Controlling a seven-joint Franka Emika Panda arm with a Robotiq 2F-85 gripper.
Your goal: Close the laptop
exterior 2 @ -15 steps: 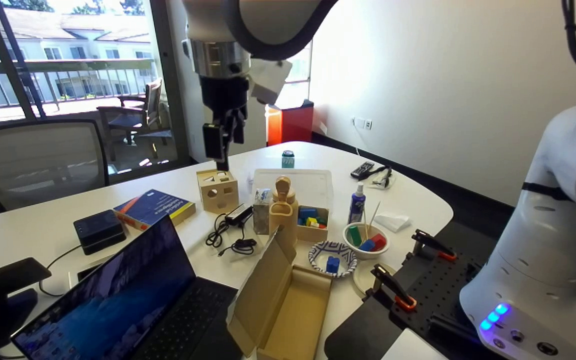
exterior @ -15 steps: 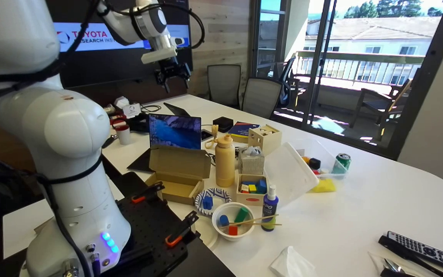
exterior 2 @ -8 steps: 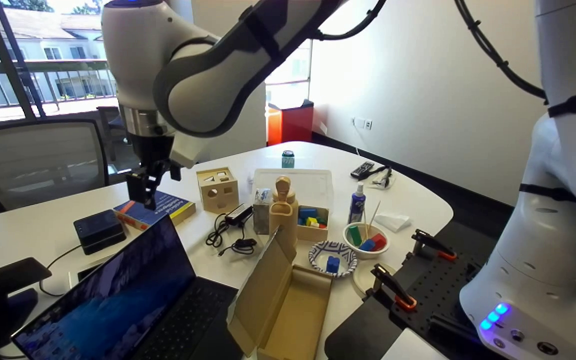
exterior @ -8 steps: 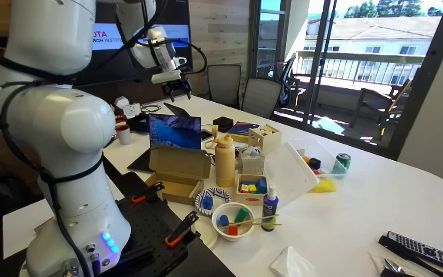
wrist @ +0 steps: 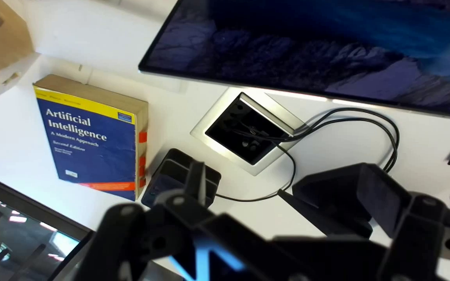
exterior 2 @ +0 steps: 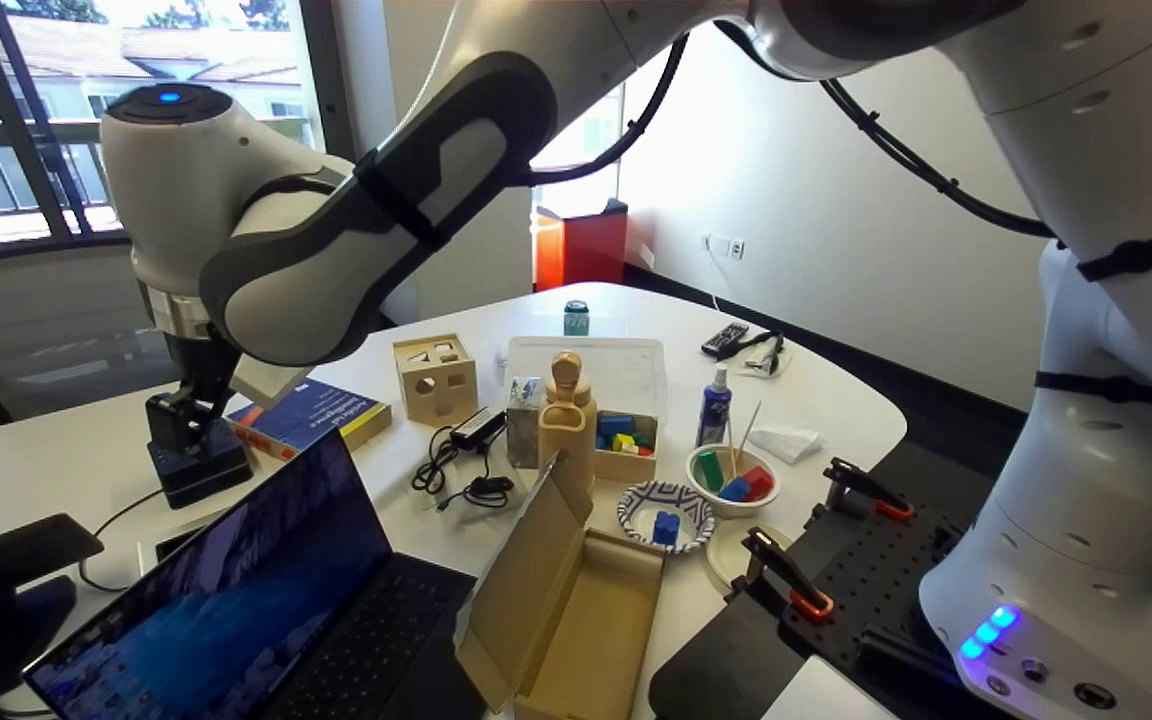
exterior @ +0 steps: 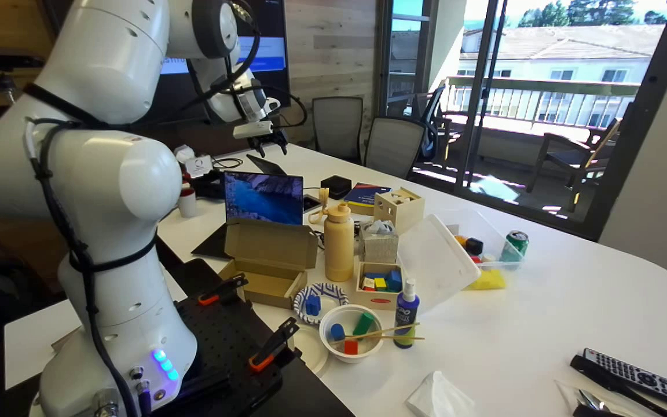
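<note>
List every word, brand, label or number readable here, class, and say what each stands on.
"Artificial Intelligence": blue-and-yellow paper book
"A Modern Approach": same book
"Second Edition": same book
"EXPO", slightly blurred: purple plastic spray bottle
Too small, hidden or blurred: the book's finer lines; red oval label on the pale wooden box; green metal can; long black remote control; large dark wall screen.

- In an exterior view, the laptop (exterior 2: 276,590) is cut off on its near side.
- Its base is partly hidden by the cardboard box (exterior: 270,246).
- The tool (wrist: 301,177) is blurred in the wrist view.
- The remote (exterior: 647,377) is cut off at right.
</note>
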